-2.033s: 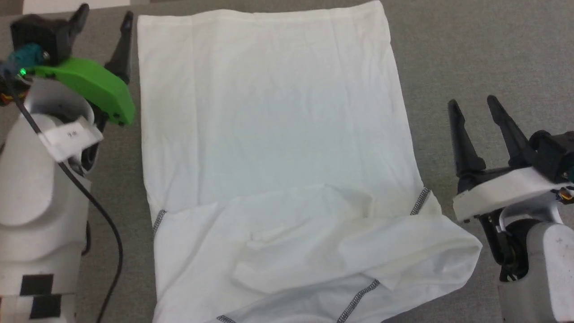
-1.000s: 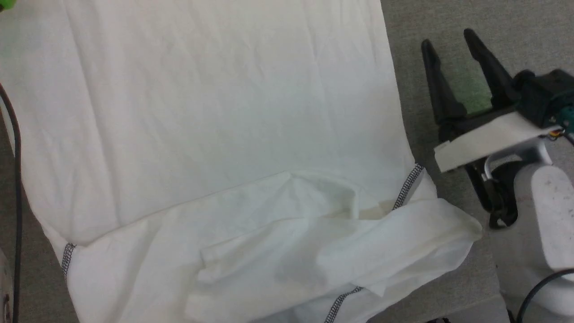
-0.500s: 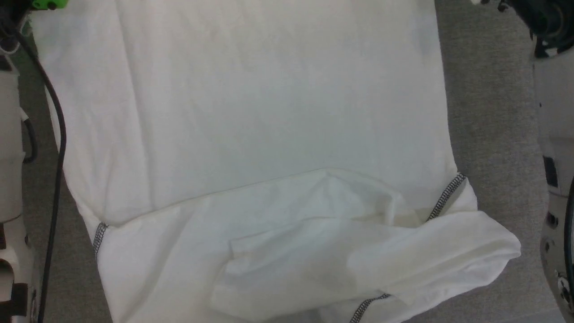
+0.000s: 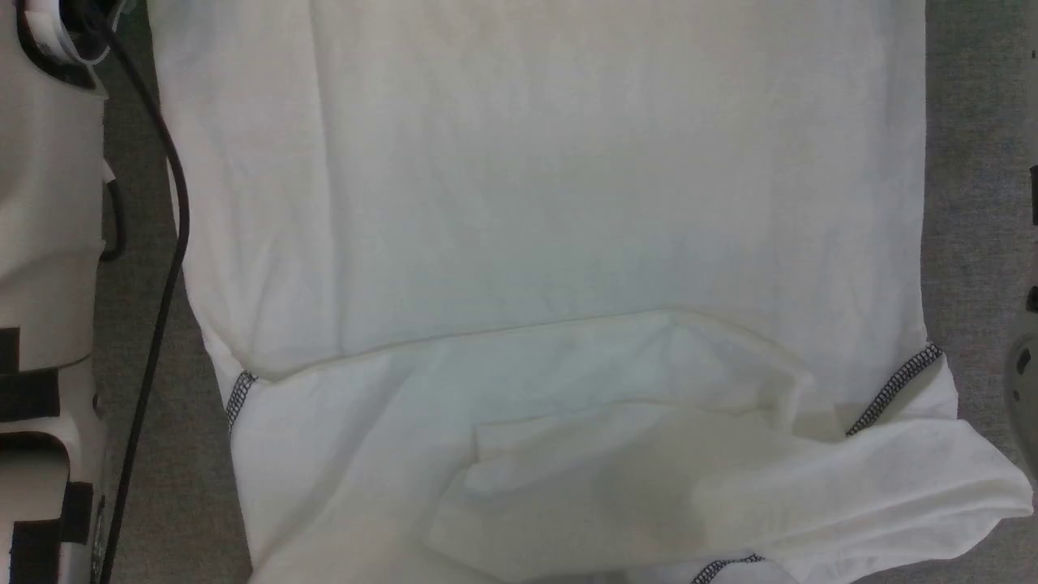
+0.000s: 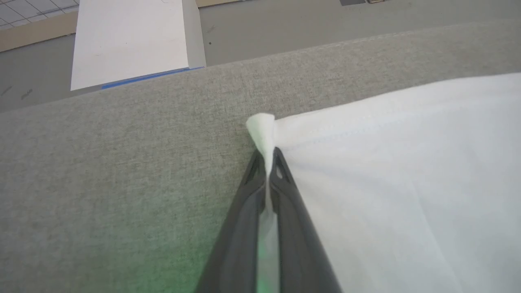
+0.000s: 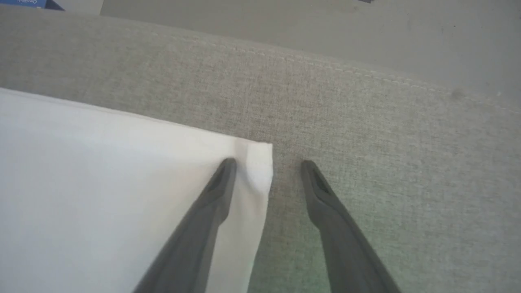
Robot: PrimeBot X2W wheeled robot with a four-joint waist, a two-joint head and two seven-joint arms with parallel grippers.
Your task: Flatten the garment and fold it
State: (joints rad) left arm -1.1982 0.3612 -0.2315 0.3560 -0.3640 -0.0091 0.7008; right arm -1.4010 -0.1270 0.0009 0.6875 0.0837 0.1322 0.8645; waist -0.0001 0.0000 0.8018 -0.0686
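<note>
The garment (image 4: 535,203), a white thin shirt, lies spread on the grey fabric surface, its body flat and its sleeves folded in a loose heap near the bottom, with grey zigzag seams (image 4: 892,389) showing. In the left wrist view my left gripper (image 5: 268,156) is shut on a far hem corner of the garment (image 5: 262,128), which bunches up between the fingers. In the right wrist view my right gripper (image 6: 268,165) stands open, straddling the other far hem corner (image 6: 258,162): one finger rests over the cloth, the other over bare surface.
The grey fabric surface (image 5: 122,162) ends in an edge beyond the hem, with floor past it. A rigid white box (image 5: 130,36) with a blue edge stands on the floor beyond. My left arm and its black cable (image 4: 154,268) run along the garment's left side.
The head camera has tilted, so the picture shifted and both grippers left it at the top. The left gripper has shut on the hem corner. The right fingers have begun narrowing.
</note>
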